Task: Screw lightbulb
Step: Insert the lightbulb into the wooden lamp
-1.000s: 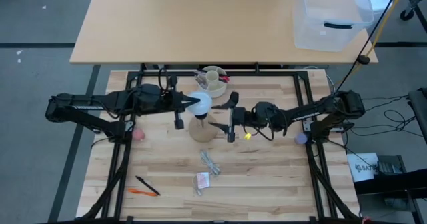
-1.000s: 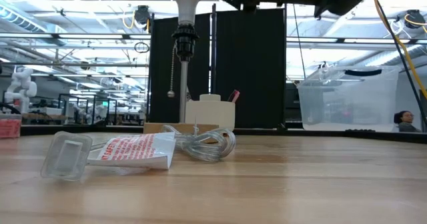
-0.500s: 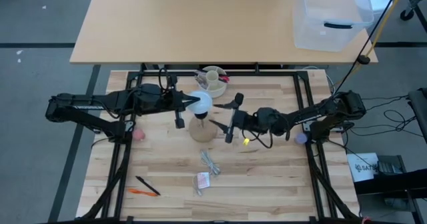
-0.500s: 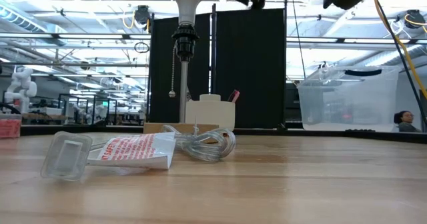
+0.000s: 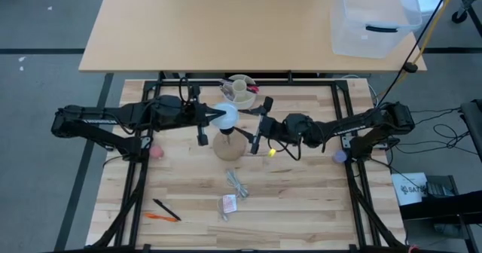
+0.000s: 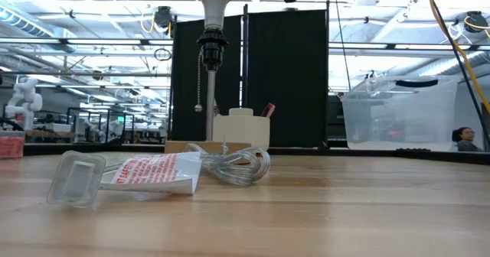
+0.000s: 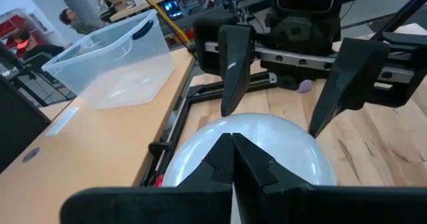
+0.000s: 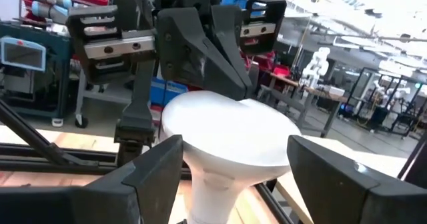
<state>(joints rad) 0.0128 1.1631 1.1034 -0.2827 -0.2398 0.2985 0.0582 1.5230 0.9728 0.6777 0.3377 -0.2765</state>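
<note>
Right gripper spread wide around the lightbulb; the low view shows its neck socketed.

White frosted lightbulb; tan wooden base; cream cup; red-printed white packet.

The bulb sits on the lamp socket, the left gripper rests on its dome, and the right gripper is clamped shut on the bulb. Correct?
One detail is wrong: the right gripper is open, its fingers spread either side of the lightbulb, as the right wrist view shows. The bulb does sit on the lamp socket, with the left gripper on its dome.
</note>
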